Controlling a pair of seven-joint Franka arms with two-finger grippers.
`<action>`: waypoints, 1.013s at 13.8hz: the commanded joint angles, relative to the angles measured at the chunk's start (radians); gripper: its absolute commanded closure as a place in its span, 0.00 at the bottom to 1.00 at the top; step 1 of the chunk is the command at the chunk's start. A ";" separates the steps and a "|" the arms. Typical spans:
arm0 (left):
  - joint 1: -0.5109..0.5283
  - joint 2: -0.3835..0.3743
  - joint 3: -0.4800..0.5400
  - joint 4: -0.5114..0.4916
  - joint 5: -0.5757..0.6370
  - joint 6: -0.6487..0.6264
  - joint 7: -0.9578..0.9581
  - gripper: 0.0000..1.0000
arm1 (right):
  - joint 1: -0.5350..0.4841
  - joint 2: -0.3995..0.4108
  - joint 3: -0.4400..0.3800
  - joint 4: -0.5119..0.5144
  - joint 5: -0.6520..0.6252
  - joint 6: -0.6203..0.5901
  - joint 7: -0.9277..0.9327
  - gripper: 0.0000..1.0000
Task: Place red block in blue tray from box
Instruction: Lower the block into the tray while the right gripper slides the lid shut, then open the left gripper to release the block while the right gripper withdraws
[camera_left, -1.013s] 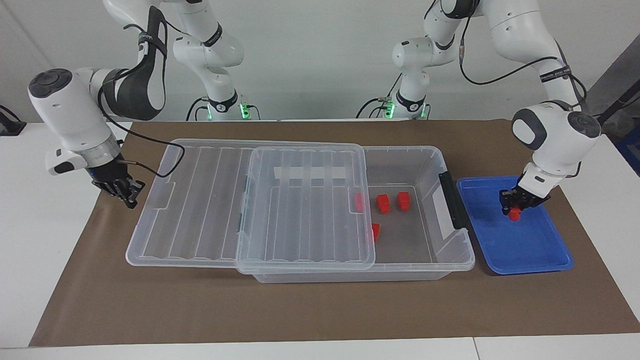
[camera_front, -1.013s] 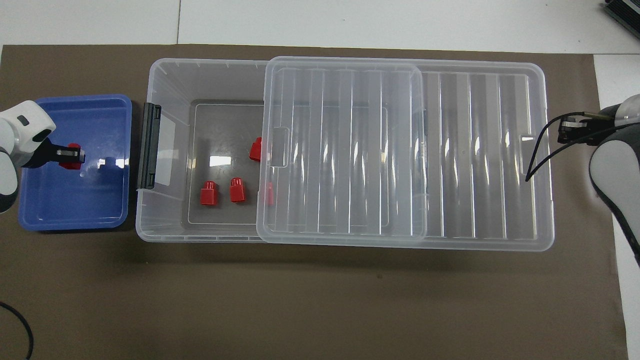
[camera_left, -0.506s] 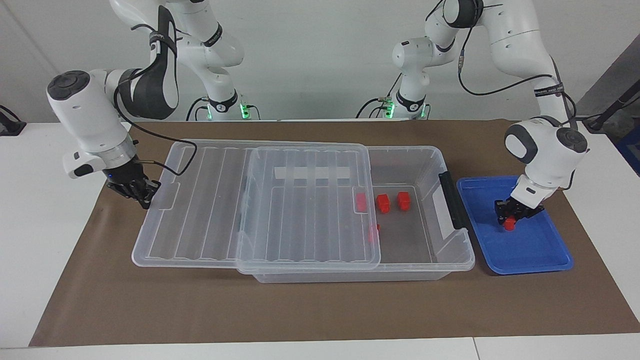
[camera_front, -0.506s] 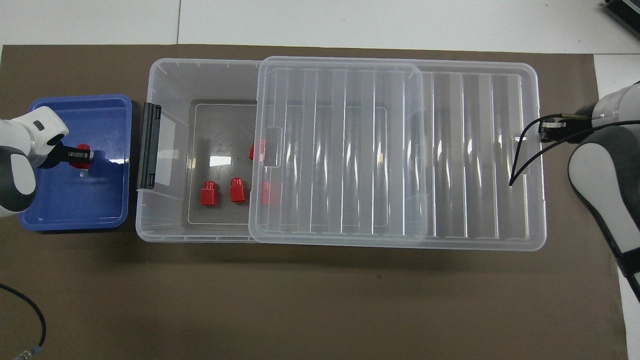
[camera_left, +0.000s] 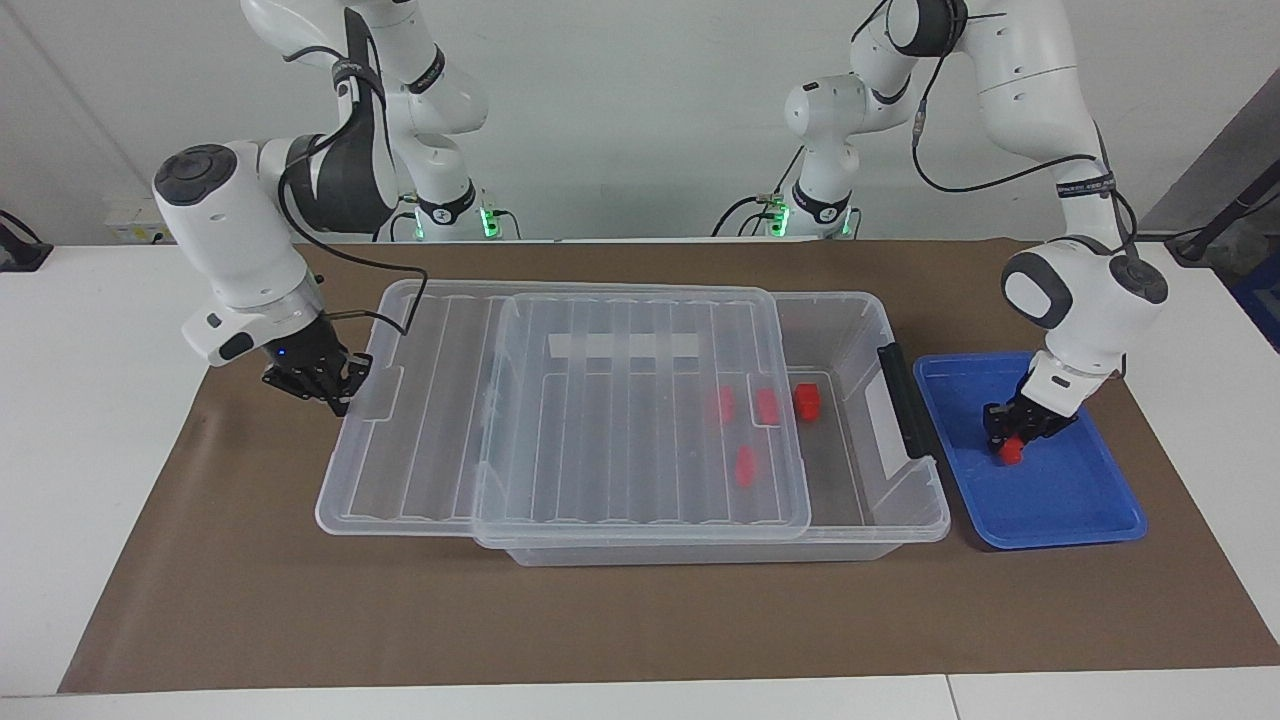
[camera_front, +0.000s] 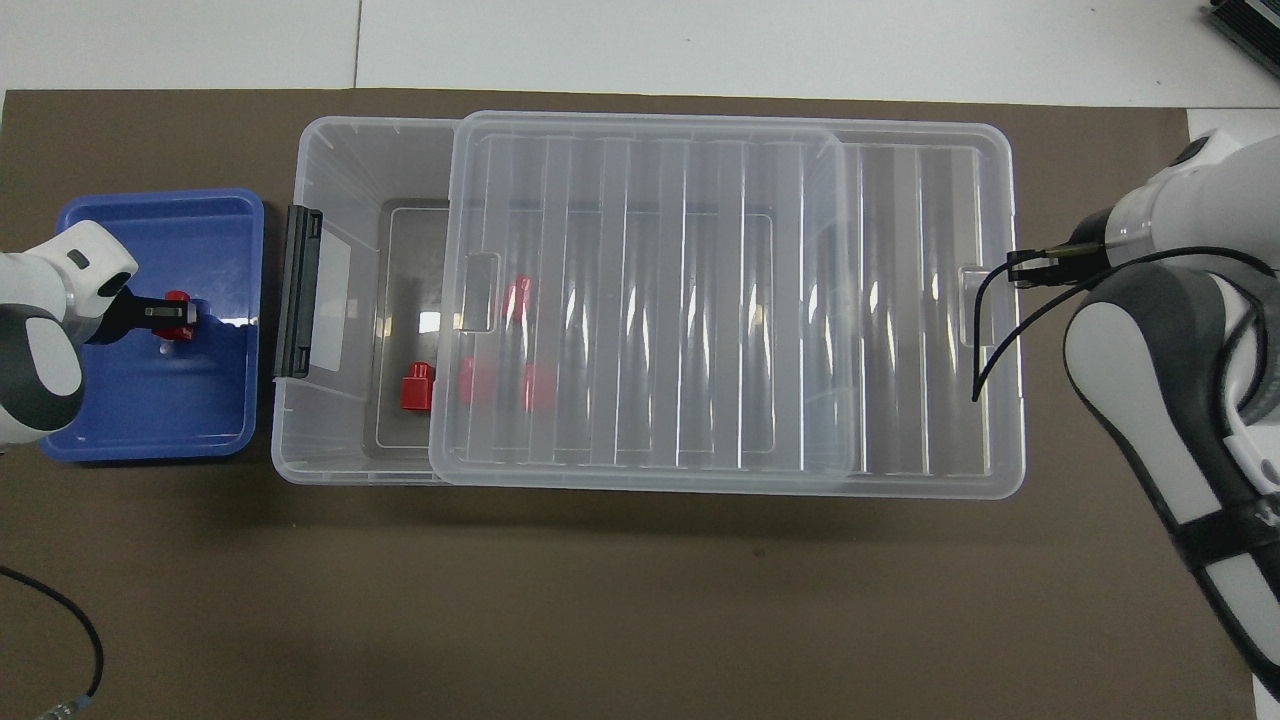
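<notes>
My left gripper (camera_left: 1008, 440) is low in the blue tray (camera_left: 1080, 500), shut on a red block (camera_left: 1012, 453); in the overhead view that gripper (camera_front: 165, 313) and its block (camera_front: 178, 299) are over the middle of the tray (camera_front: 150, 410). Whether the block touches the tray floor I cannot tell. The clear box (camera_left: 880, 505) holds one uncovered red block (camera_left: 806, 399) and three more seen through its ribbed lid (camera_left: 600, 420). My right gripper (camera_left: 335, 385) is shut and pressed against the lid's end edge.
The box's dark grey latch (camera_left: 905, 400) faces the tray. The lid (camera_front: 700, 300) overhangs the box toward the right arm's end. Brown paper (camera_left: 600, 620) covers the table. A black cable (camera_front: 60, 640) lies by the left arm.
My right gripper has met the lid's end and slid the lid toward the left arm's end, covering two more blocks. My left gripper has sunk lower into the tray with its block.
</notes>
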 joint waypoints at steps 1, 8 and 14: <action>0.013 -0.003 -0.011 -0.018 -0.019 0.033 0.023 0.93 | -0.007 -0.011 0.053 -0.006 0.024 -0.017 -0.028 1.00; 0.011 -0.003 -0.011 -0.010 -0.019 0.020 0.026 0.47 | -0.007 -0.012 0.180 -0.009 0.024 -0.025 -0.017 1.00; 0.007 -0.029 -0.010 0.218 -0.019 -0.341 0.014 0.47 | -0.007 -0.011 0.229 -0.009 0.024 -0.025 0.000 1.00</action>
